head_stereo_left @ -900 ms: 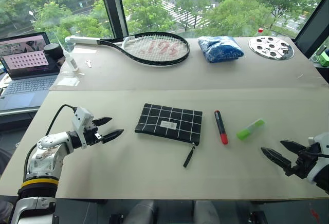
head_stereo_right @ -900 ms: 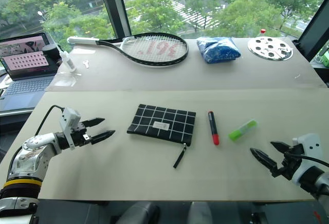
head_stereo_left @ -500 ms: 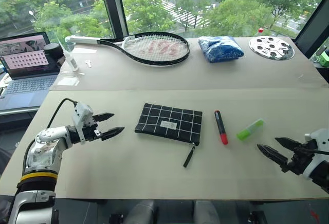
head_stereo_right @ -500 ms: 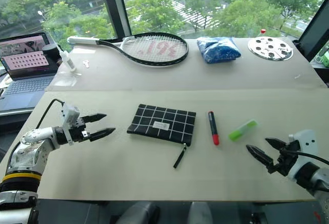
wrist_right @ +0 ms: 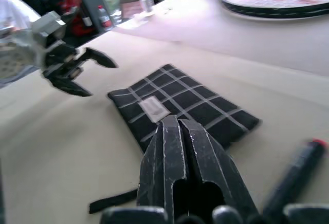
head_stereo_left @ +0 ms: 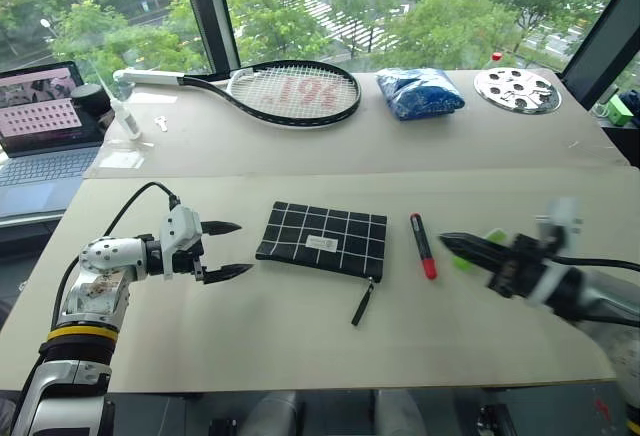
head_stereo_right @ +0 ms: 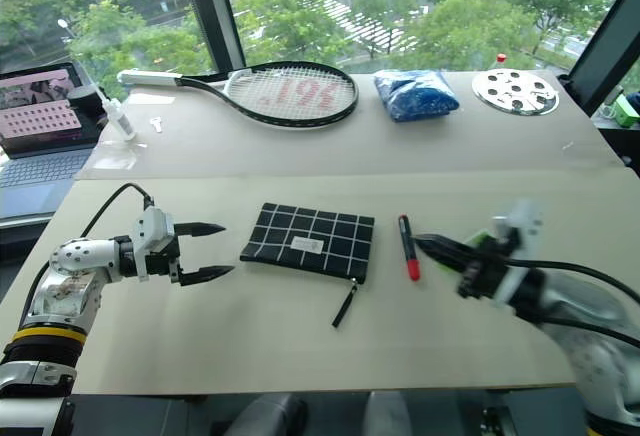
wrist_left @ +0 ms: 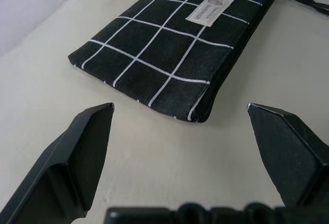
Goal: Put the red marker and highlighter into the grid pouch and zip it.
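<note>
R gripper (head_stereo_left: 450, 243) now swung in from the near-right table edge toward centre; tips just right of the slim black-barrelled, red-capped marker (head_stereo_left: 421, 245), not touching. Jaws pressed fully together, nothing held. Earlier: same gripper out near the right edge with fingers spread. Probable meaning: reach for pouch started, but jaws need reopening before any pick.

L gripper (head_stereo_left: 225, 250) just left of the flat black fabric pouch w/ thin white grid lines (head_stereo_left: 323, 239); jaws spread as wide as they go, empty, facing the pouch's left end w/ a small gap. Earlier: further left and nearer. Probable role: brace or hold pouch.

Pouch flat at table centre, white label up, zipper strap (head_stereo_left: 362, 304) trailing toward near edge; appears zipped, not certain. Marker lies just right of pouch, red end toward near side. Short chunky light-green highlighter (head_stereo_left: 494, 238) right of marker, mostly hidden behind R gripper. Pouch, marker, highlighter unmoved vs earlier. Nothing loaded yet.
</note>
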Tool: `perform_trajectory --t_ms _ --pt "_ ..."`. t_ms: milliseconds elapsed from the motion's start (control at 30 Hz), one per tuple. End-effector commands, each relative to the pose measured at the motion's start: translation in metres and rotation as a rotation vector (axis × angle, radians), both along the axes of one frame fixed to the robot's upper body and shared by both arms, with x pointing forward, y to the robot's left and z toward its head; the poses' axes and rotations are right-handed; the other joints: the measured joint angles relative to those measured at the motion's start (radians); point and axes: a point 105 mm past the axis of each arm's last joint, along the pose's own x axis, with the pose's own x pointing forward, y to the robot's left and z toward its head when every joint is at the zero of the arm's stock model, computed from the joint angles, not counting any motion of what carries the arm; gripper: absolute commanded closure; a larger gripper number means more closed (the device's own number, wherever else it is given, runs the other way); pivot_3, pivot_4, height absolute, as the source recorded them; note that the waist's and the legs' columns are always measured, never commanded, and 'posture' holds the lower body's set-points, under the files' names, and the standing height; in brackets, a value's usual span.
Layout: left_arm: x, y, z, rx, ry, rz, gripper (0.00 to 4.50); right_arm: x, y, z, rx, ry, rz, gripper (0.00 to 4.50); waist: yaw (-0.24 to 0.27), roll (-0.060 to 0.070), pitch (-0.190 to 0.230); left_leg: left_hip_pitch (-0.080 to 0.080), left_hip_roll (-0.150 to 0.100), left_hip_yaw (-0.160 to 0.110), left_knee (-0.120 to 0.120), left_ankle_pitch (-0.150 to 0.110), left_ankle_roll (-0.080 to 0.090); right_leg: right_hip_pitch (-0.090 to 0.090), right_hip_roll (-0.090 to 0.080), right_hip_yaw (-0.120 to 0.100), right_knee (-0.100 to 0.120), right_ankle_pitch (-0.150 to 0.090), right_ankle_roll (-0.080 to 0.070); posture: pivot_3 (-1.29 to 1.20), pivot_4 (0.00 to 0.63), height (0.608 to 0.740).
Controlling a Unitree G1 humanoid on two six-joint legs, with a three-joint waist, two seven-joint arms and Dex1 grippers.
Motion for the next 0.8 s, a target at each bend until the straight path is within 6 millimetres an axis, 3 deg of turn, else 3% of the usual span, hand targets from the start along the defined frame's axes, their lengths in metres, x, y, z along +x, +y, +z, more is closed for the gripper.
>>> perform_trajectory --t_ms 33,100,233,367,433,633,800 --pt "-0.001 -0.005 0.003 0.018 -0.032 -0.036 0.00 0.032 0.019 -0.029 -0.207 -0.043 -0.032 4.47 -0.001 -0.001 0.000 0.000 0.000 0.001 0.000 0.002 -0.004 -0.001 0.000 0.000 0.000 0.000 0.000 0.00 0.150 0.740" --pt "-0.002 -0.009 0.002 0.032 -0.042 -0.055 0.00 0.052 0.029 -0.040 -0.322 -0.097 -0.035 4.47 -0.007 -0.002 0.001 0.000 -0.001 0.004 0.001 0.002 -0.004 -0.001 -0.001 0.000 0.000 0.001 -0.001 0.00 0.150 0.740" --pt "-0.004 -0.011 -0.002 0.071 -0.046 -0.081 0.00 0.064 0.039 -0.053 -0.422 -0.131 0.011 4.47 -0.008 -0.003 0.001 -0.003 0.000 0.008 0.001 0.003 -0.005 -0.009 -0.001 -0.001 0.000 0.004 -0.002 0.00 0.150 0.740" --pt "-0.003 -0.012 -0.013 0.140 -0.047 -0.099 0.00 0.065 0.028 -0.096 -0.713 -0.172 0.101 4.47 -0.014 -0.003 0.000 -0.007 0.001 0.009 0.001 0.002 -0.006 -0.014 -0.001 -0.003 0.002 0.008 -0.004 0.00 0.150 0.740" --pt "0.000 -0.014 -0.016 0.174 -0.062 -0.109 0.00 0.068 0.024 -0.106 -0.802 -0.209 0.127 4.47 -0.015 -0.006 -0.002 -0.005 0.001 0.012 0.001 0.002 -0.005 -0.013 -0.001 -0.005 0.000 0.009 -0.005 0.00 0.150 0.740" --pt "0.010 -0.023 -0.016 0.214 -0.179 -0.143 0.00 0.071 0.037 -0.099 -0.736 -0.228 0.134 4.47 -0.011 -0.014 -0.007 0.007 0.006 0.020 0.000 -0.002 0.001 -0.004 0.000 -0.005 -0.001 0.011 -0.007 0.00 0.150 0.740" --pt "0.025 -0.025 -0.020 0.306 -0.321 -0.149 0.00 0.070 0.033 -0.099 -0.721 -0.216 0.117 4.47 -0.001 -0.013 -0.008 0.016 0.013 0.021 0.000 -0.003 0.000 0.005 0.008 -0.005 -0.001 0.012 -0.009 0.00 0.150 0.740"
